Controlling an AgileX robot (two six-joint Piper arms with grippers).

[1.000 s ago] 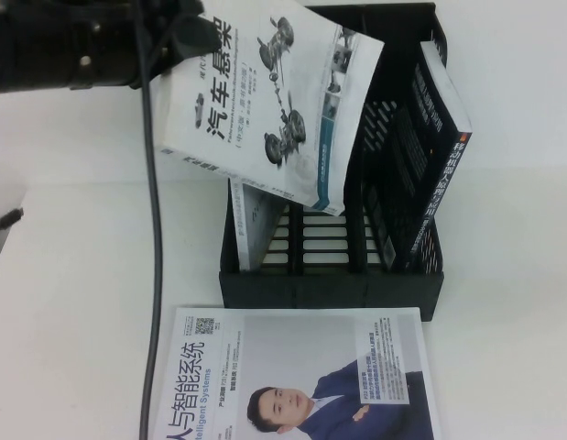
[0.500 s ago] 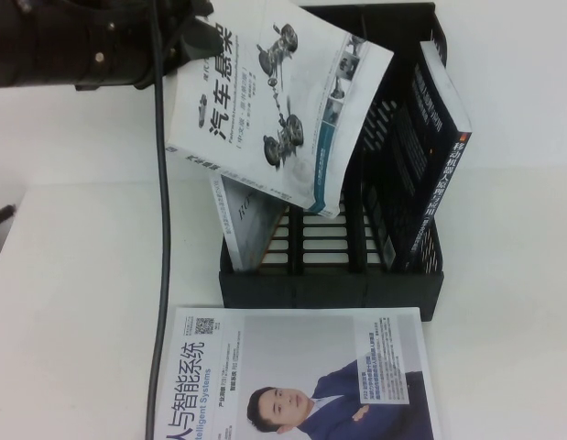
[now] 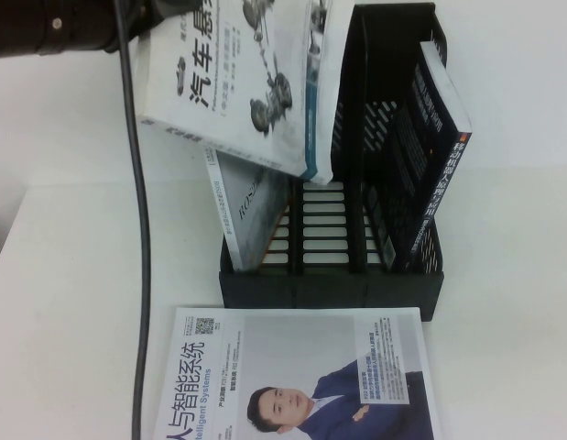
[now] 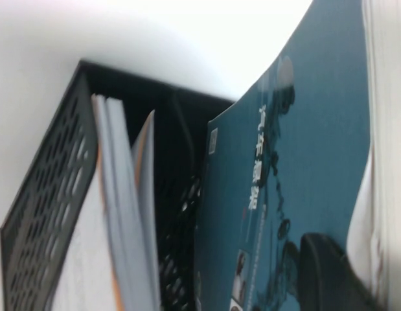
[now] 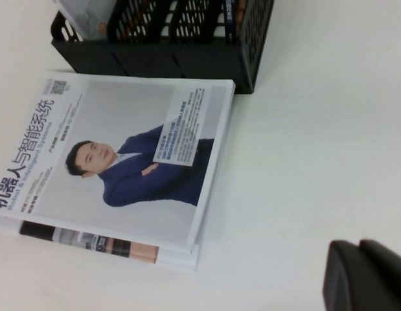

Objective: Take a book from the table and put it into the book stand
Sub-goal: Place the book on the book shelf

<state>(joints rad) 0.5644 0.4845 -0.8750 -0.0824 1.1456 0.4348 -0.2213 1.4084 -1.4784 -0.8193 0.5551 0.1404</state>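
- Your left gripper (image 3: 159,11) is at the upper left of the high view, clamped on a top corner of the book (image 3: 242,87). The book hangs tilted in the air above the book stand (image 3: 331,280), with its lower corner near the divider between the left and middle slots.
- The hold is on one corner only, so the book could swing or slip as you lower it. In the left wrist view the cover (image 4: 284,194) bows away from the pages, which suggests a loose paperback that may splay open.
- The left slot already holds a leaning white book (image 3: 251,220). If you come down too far left, your book's lower edge could land on it or wedge it against the wall.
- If the lower corner strikes the top of the divider, the book could pivot in the gripper and push the light plastic stand across the table (image 3: 72,302).
- The dark book (image 3: 430,156) leans in the right slot, so the middle slot looks the only free one. I judge you should straighten the book before lowering it.
- Release too early and the book may topple forward onto the portrait book (image 3: 297,376) lying in front of the stand.
- Your right gripper (image 5: 368,275) hovers well above bare table near the portrait book, well apart from the stand. I cannot tell how it is set.
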